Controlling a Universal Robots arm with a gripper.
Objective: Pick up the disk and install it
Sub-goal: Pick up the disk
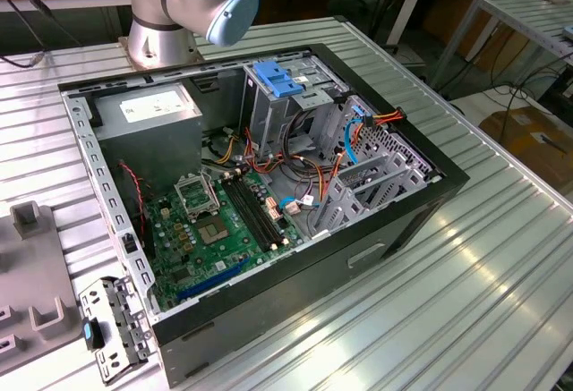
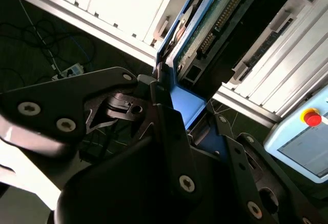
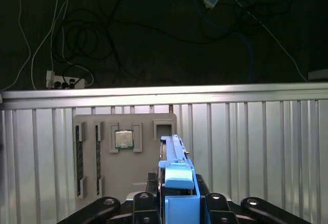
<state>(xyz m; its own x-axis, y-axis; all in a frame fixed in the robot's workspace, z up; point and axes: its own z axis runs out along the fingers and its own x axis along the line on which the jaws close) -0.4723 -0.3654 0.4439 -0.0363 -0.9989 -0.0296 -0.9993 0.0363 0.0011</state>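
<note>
I'm holding the disk (image 3: 174, 152) aloft (pick-up done), the tool (image 3: 176, 190) clamping it. It's not sitting in the computer case (image 1: 358, 257) yet.

**Ribbed metal, smooth plastic**

The ribbed silver metal table (image 1: 501, 257) gleams glossily around the open matt-black computer case (image 1: 269, 306). Inside that case, the green circuit board (image 1: 206, 230) looks matt. The black gripper (image 3: 179, 203) is smooth (faintly sheened, bolts bright), and the disk (image 3: 178, 175) wears satiny blue plastic rails.
</note>
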